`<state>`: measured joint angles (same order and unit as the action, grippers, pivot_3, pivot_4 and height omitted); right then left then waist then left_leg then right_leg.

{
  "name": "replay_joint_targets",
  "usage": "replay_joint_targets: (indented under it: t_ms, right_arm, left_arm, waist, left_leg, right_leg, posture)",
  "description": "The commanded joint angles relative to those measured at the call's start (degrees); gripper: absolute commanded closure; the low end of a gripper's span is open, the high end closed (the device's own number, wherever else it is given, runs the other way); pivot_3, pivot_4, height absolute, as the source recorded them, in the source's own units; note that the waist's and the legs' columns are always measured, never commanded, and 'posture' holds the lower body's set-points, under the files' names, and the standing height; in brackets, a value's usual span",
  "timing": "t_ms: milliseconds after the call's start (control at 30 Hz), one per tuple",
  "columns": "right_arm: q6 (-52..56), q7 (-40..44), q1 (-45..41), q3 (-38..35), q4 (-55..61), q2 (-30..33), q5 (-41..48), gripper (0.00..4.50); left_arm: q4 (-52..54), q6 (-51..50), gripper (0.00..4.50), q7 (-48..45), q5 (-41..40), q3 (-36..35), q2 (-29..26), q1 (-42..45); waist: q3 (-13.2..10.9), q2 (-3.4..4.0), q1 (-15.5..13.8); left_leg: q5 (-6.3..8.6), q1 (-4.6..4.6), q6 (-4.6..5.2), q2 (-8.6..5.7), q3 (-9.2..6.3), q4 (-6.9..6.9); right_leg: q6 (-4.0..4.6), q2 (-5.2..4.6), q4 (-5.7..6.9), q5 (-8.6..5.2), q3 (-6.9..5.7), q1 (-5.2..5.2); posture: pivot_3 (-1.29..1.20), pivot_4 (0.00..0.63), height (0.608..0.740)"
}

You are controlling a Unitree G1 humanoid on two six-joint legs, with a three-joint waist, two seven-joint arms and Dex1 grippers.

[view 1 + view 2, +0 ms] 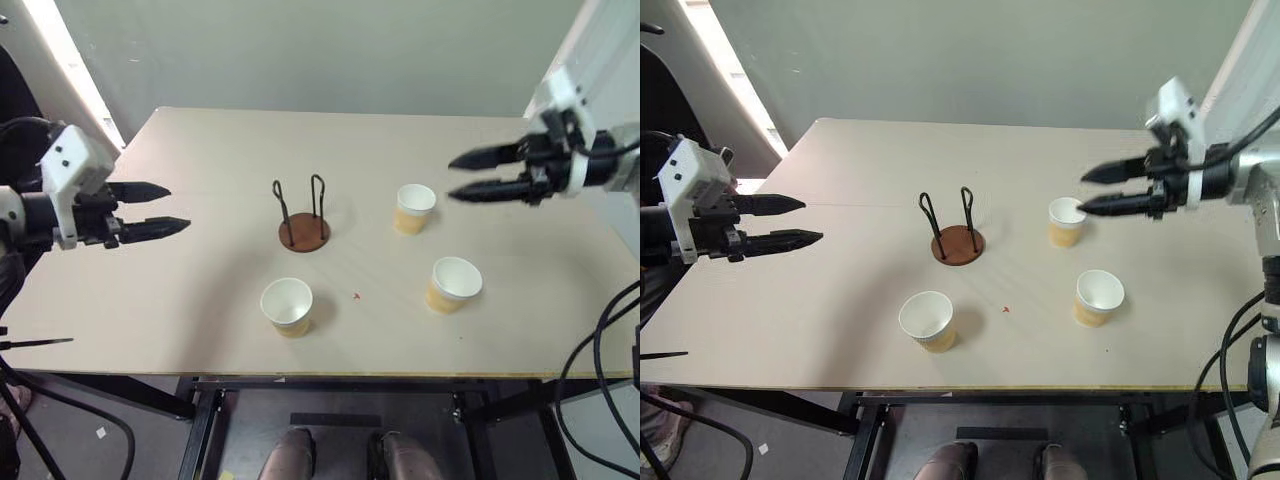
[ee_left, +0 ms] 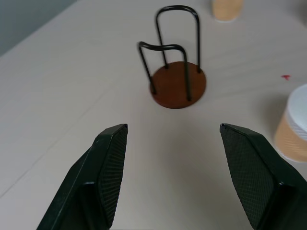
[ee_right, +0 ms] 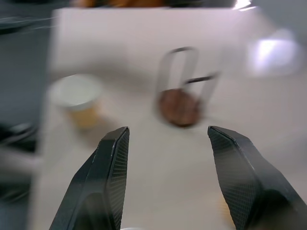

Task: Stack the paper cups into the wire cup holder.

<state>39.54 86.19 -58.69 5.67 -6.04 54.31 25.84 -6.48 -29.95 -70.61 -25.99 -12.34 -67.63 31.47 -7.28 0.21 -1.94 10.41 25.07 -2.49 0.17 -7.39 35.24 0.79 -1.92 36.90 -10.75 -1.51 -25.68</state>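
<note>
Cups stand upright around the holder mid-table, the far-right one nearest the spread, empty right gripper hovering just right of it; left gripper spread too.

The right wrist view is smeared: the wire cup holder shows as a blurred brown disc with ghosted loops, and one paper cup has soft outlines. In the left wrist view, two paper cups are cut off by the picture's edges.
</note>
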Motion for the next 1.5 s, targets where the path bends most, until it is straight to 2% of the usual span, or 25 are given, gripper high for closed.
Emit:
replay_joint_targets:
  t_ms: [33,300,533,667,900,1100,1367,1433,1500]
  right_arm:
    - [1.6,2.9,0.6,-0.7,3.8,2.5,1.9,1.81]
    - [1.3,3.8,2.6,-1.1,4.1,4.0,1.5,1.81]
    - [3.4,-1.2,1.6,-3.6,4.6,0.9,3.5,1.81]
    - [3.6,-4.1,2.3,-4.3,5.8,0.3,3.3,1.81]
    - [6.2,-6.9,3.8,-5.4,9.6,0.4,5.2,1.81]
    - [6.9,-10.5,4.4,-6.1,10.9,0.0,5.5,1.81]
    - [6.7,-13.4,4.8,-6.1,11.4,-0.3,5.7,1.81]
    - [6.4,-15.9,4.2,-6.3,10.4,-1.3,4.8,1.81]
    - [6.3,-18.4,3.4,-6.5,9.2,-2.5,4.1,1.81]
  left_arm:
    - [1.5,0.4,1.23,-1.4,-0.2,-0.1,-0.8,1.2]
    - [1.1,0.3,1.23,0.3,0.8,2.1,2.3,2.4]
    - [-3.0,0.5,1.23,8.9,6.9,9.8,13.4,7.1]
    - [-7.5,1.3,1.23,11.9,10.9,14.4,19.3,9.9]
    - [-18.6,3.8,1.23,14.9,12.5,15.2,28.5,17.4]
    - [-26.9,5.8,1.23,15.4,13.3,15.6,34.3,23.0]
    - [-35.6,9.8,1.23,16.0,16.5,16.2,37.5,27.9]
    - [-35.9,10.2,1.6,15.4,16.4,15.9,37.7,28.0]
    - [-35.4,10.1,2.15,14.7,16.2,15.7,37.8,27.7]
  waist:
    - [0.0,0.0,0.0]
    - [0.0,-0.01,0.0]
    - [0.0,0.0,0.0]
    - [0.0,-0.01,0.0]
    - [0.0,-0.01,-0.3]
    - [0.0,-0.01,-0.6]
    - [0.0,-0.01,-0.7]
    - [0.0,-0.01,-0.7]
    - [0.0,-0.01,-0.7]
  left_leg:
    - [-0.03,-0.01,0.01,0.0,-0.01,0.01]
    - [-0.21,-0.08,0.28,-0.01,-0.01,0.06]
    - [-0.26,-0.1,0.38,-0.02,0.01,0.17]
    - [-0.18,-0.05,0.51,-0.04,0.02,0.4]
    - [-0.08,0.04,0.65,-0.08,0.04,0.74]
    - [-0.1,0.04,0.84,-0.23,0.08,0.84]
    - [-0.18,0.05,0.97,-0.28,0.13,0.88]
    - [-0.17,0.04,0.98,-0.28,0.15,0.88]
    - [-0.19,0.04,1.01,-0.28,0.15,0.88]
  right_leg:
    - [-0.01,0.0,0.01,0.0,0.0,0.01]
    - [-0.02,-0.03,0.03,0.01,0.0,0.11]
    - [-0.16,-0.07,0.04,0.11,-0.01,0.19]
    - [-0.61,-0.08,0.04,0.38,0.0,0.23]
    - [-0.86,-0.09,0.02,0.53,-0.01,0.35]
    - [-1.1,-0.23,-0.09,0.67,0.02,0.49]
    - [-1.28,-0.28,-0.12,0.75,0.02,0.53]
    - [-1.31,-0.28,-0.12,0.73,0.03,0.53]
    - [-1.35,-0.27,-0.12,0.73,0.03,0.53]
  posture:
    - [0.0,0.15,0.74]
    - [0.0,0.15,0.74]
    - [0.0,0.15,0.74]
    - [0.0,0.15,0.74]
    - [0.0,0.15,0.74]
    - [0.0,0.15,0.74]
    - [0.0,0.15,0.74]
    - [0.0,0.15,0.74]
    - [0.0,0.15,0.74]
